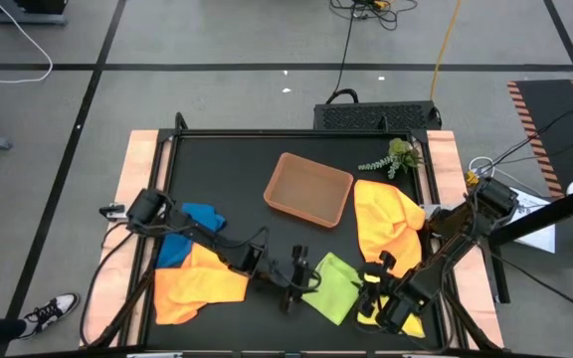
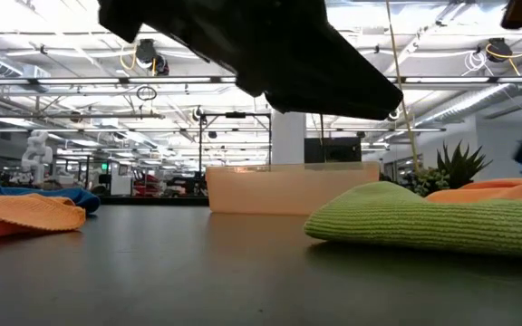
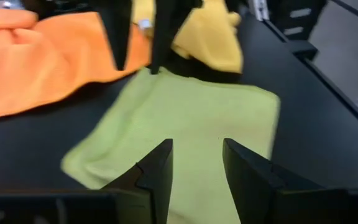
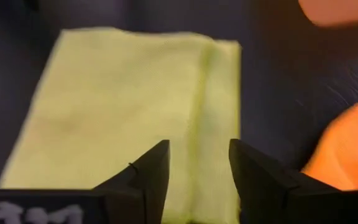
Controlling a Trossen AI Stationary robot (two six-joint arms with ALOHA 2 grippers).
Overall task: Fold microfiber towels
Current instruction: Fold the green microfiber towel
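1. Lying flat near the front edge of the black table (image 1: 217,169), between the two grippers: lime green towel (image 1: 332,286), folded, with a doubled edge showing along one side in the right wrist view.
2. Hovering just beside the lime green towel's left edge: left gripper (image 1: 294,290), fingers parted with a clear gap, nothing between them, the cloth spread just past the fingertips in the left wrist view.
3. Hovering at the same towel's right edge: right gripper (image 1: 370,294), fingers likewise parted and empty, with the lime green cloth beyond them in the right wrist view.
4. Spread loosely at the front left, under the left arm: orange towel (image 1: 197,283), rumpled, well apart from the lime green one.
5. Bunched just behind the orange towel, touching it: blue towel (image 1: 192,229), partly covered by the left arm.
6. Draped in an uneven heap on the right side, from beside the tray down toward the right gripper: second orange towel (image 1: 386,224), partly hidden by the right arm.
7. Sitting empty near the table's middle, turned at a slight angle, with one corner close to the second orange towel: brown tray (image 1: 308,188).
8. Resting near the back right corner, just behind the second orange towel: small green plant sprig (image 1: 396,157).
9. Showing at the lower left, off the table: a person's shoe (image 1: 51,312) on the floor.
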